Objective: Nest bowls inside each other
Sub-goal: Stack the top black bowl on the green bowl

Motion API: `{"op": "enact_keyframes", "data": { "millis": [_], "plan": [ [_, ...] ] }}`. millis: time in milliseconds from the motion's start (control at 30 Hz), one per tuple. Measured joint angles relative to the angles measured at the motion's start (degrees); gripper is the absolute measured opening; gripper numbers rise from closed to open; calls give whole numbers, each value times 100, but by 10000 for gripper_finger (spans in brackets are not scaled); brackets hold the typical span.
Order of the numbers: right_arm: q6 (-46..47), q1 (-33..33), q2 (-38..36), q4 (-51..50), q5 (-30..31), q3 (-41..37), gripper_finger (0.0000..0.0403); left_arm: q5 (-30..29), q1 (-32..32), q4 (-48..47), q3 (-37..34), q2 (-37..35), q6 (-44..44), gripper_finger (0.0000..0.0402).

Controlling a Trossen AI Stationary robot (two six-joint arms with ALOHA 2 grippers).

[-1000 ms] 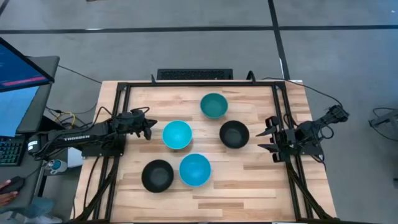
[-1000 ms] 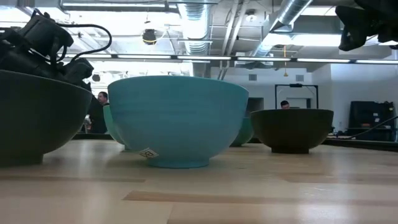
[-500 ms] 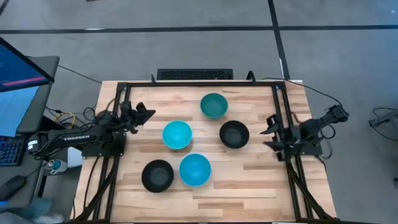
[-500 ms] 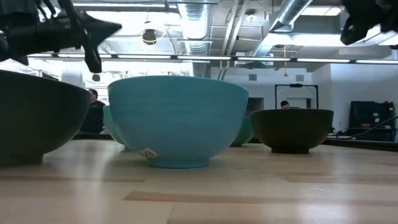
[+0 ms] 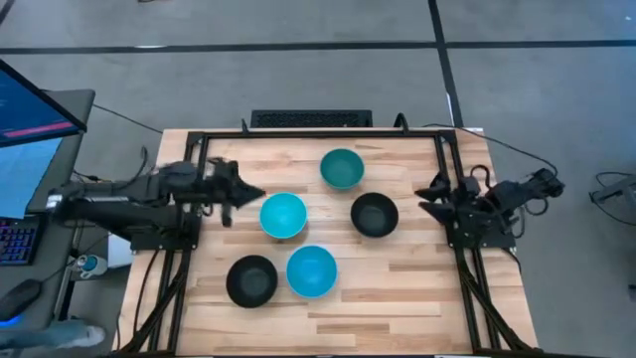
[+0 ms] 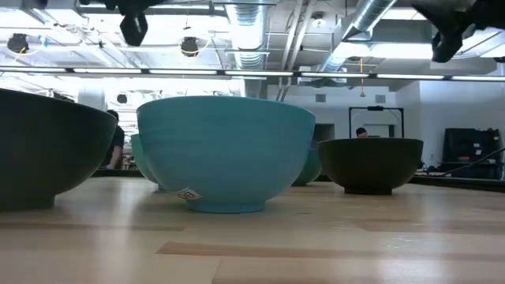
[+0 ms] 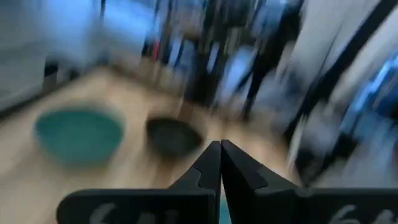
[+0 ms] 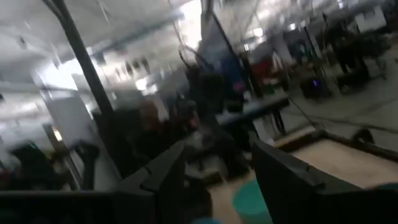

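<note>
Five bowls stand upright and apart on the wooden table in the high view: a teal-green bowl [image 5: 342, 168] farthest back, a cyan bowl [image 5: 283, 215] in the middle, a black bowl [image 5: 375, 214] to its right, a second cyan bowl [image 5: 312, 270] and a second black bowl [image 5: 251, 280] near the front. My left gripper [image 5: 250, 194] hovers just left of the middle cyan bowl, raised above the table; its fingers [image 7: 219, 152] are shut on nothing. My right gripper [image 5: 429, 196] waits at the table's right side, open [image 8: 214, 171], also raised.
A black metal frame [image 5: 199, 139] borders the tabletop on the left, far and right sides. A monitor [image 5: 30, 109] and keyboard stand off the table's left. In the low view the near cyan bowl [image 6: 225, 150] and black bowls [image 6: 369, 162] fill the foreground.
My left gripper has risen well above the bowls, first drawing back to the left, then swinging right toward the middle cyan bowl. My right gripper has shifted toward the far edge. No bowl has moved.
</note>
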Motion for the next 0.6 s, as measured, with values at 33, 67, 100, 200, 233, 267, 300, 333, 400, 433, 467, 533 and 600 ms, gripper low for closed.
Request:
{"op": "enact_keyframes", "data": {
  "millis": [33,67,100,200,233,267,300,333,400,433,467,533,600],
  "plan": [
    [-39,0,220,-308,-2,220,209,1,-91,-561,344,259,237,2],
    [-159,2,423,-657,-10,465,209,-1,-186,-1025,666,494,492,2],
    [-318,1,612,-1015,-7,720,208,-5,-289,-1393,954,727,711,2],
    [-564,0,1250,-2224,196,1603,208,-148,-559,-2774,1499,1401,1150,2],
    [-609,0,1500,-2713,338,1866,208,-270,-628,-3158,1578,1607,1204,2],
    [-631,0,1761,-3256,465,2098,209,-386,-693,-3479,1628,1774,1227,2],
    [-625,-2,2017,-3696,540,2324,209,-454,-750,-3639,1649,1930,1239,2],
    [-584,-4,2265,-4075,566,2552,209,-487,-802,-3670,1657,2072,1271,2],
    [-323,-2,2720,-4624,550,2949,209,-386,-902,-3684,1658,2363,1441,2],
    [-146,0,2915,-4835,520,3115,209,-296,-962,-3680,1658,2502,1556,2],
    [41,0,3085,-5028,482,3257,209,-268,-1013,-3669,1658,2631,1678,2],
    [334,0,3356,-5348,263,3476,208,-285,-1112,-3719,1662,2882,1936,2],
    [457,-9,3602,-5410,54,3670,208,-410,-1204,-3931,1662,3125,2207,2]
  ]
}}
